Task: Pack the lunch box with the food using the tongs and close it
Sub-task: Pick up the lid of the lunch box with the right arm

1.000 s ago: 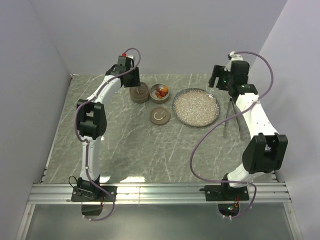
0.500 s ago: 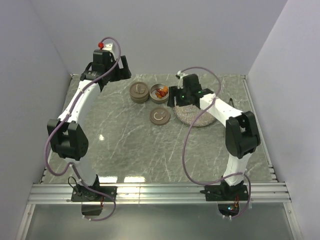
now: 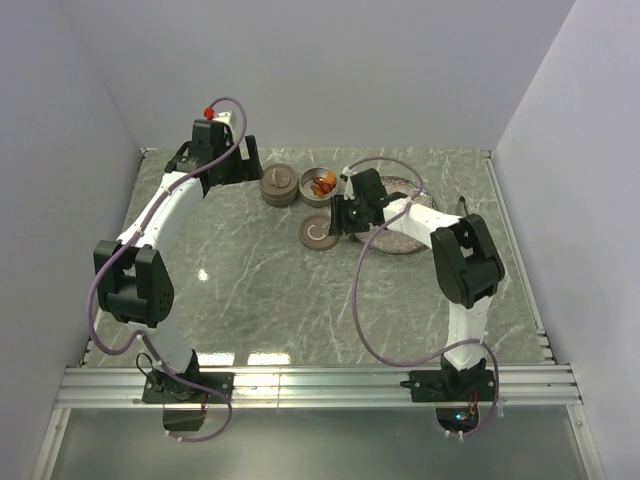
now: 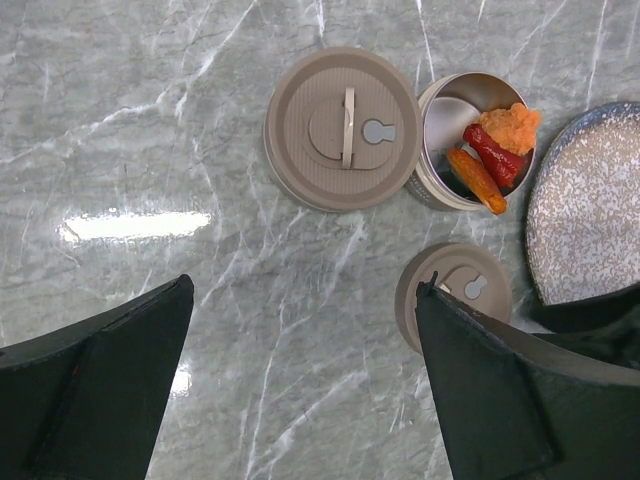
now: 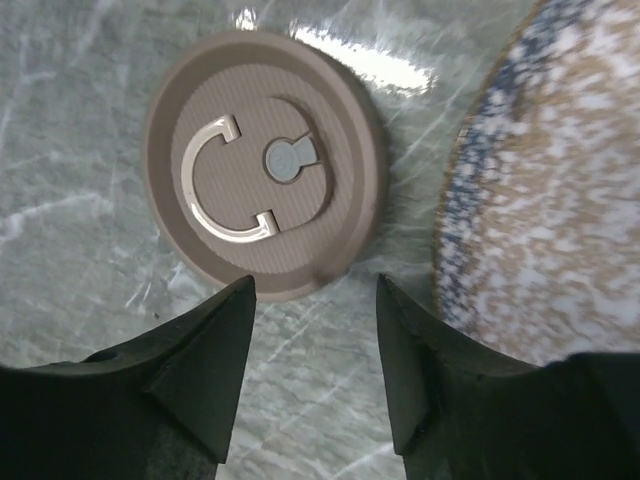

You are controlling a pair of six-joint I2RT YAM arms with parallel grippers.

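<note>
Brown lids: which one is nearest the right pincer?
The loose lid lying flat beside the speckled plate, just ahead of the right pincer. The other lid sits farther off, left of the open tin.

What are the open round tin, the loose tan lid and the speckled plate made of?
Tin: probably metal, its inner wall shiny and mirror-like. Lid: likely matte plastic or silicone, finely ribbed. Plate: looks like glazed ceramic, speckled with a glossy dark rim.

A speckled plate (image 4: 585, 210) rests, apparently flat, on the marble table (image 4: 200, 120).
</note>
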